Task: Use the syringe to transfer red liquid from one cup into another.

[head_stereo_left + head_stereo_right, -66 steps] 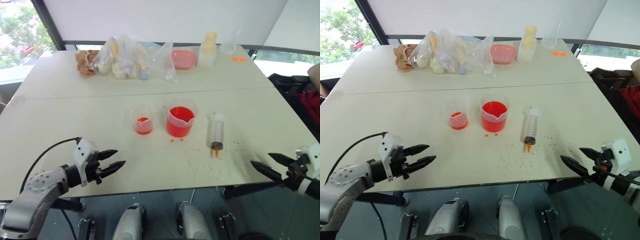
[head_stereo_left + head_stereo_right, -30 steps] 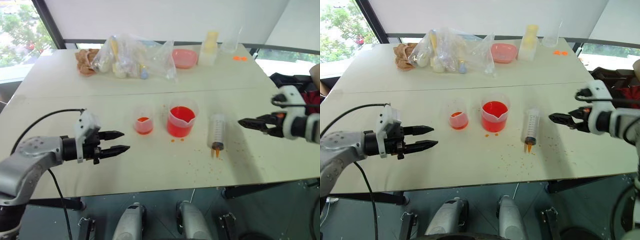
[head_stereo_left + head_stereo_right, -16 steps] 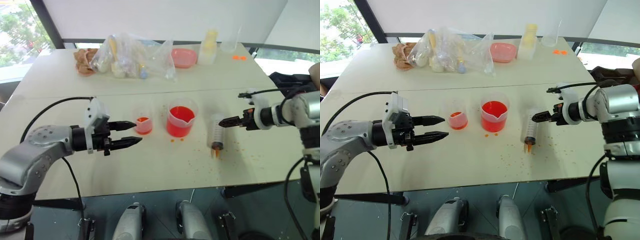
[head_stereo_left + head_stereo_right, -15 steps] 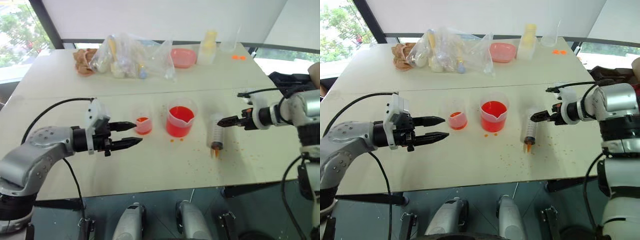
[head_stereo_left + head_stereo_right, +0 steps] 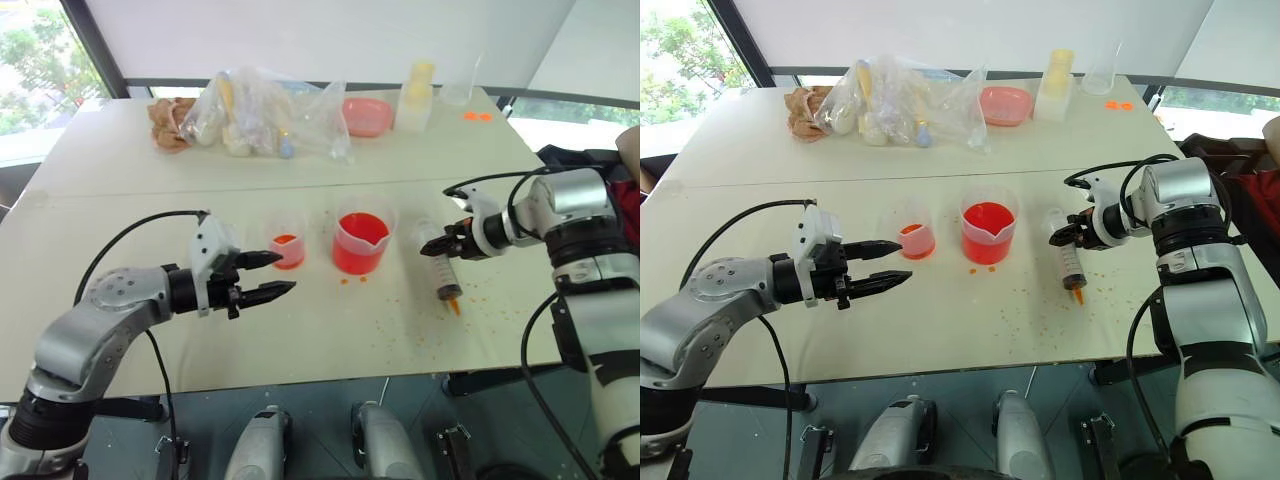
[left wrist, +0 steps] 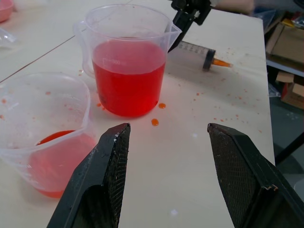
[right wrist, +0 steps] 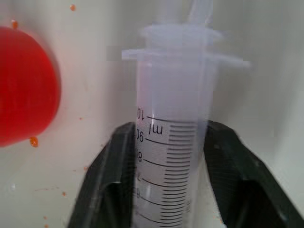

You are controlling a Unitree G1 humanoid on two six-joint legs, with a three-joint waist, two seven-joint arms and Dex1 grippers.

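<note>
My right hand (image 5: 1057,234) is pinching the syringe (image 5: 1071,262), one black finger on each side of the clear barrel just below its flange, right where the printed graduation marks run. The syringe lies on the pale bench (image 5: 330,330), its flange end at my fingers and its orange tip (image 5: 453,303) pointing toward the near edge. Orange-red droplets (image 5: 400,325) speckle the bench around and nearer than the tip.

Just left of the syringe stands the larger spouted beaker (image 5: 361,240), about half full of red liquid (image 6: 128,76). A few drops sit on the bench at its foot. Left of the beaker, apart from it, stands the smaller clear cup (image 5: 287,245) with a shallow layer of red at the bottom.

My left hand (image 5: 272,276) hovers over the bench to the near left of that small cup, its two black fingers (image 6: 107,175) spread apart and holding nothing, pointing toward the cup and beaker.

Along the far side of the bench are clear plastic bags (image 5: 262,112) of small items, a pink shallow dish (image 5: 367,115), a pale yellow bottle (image 5: 418,93) and a clear cup (image 5: 458,88).
</note>
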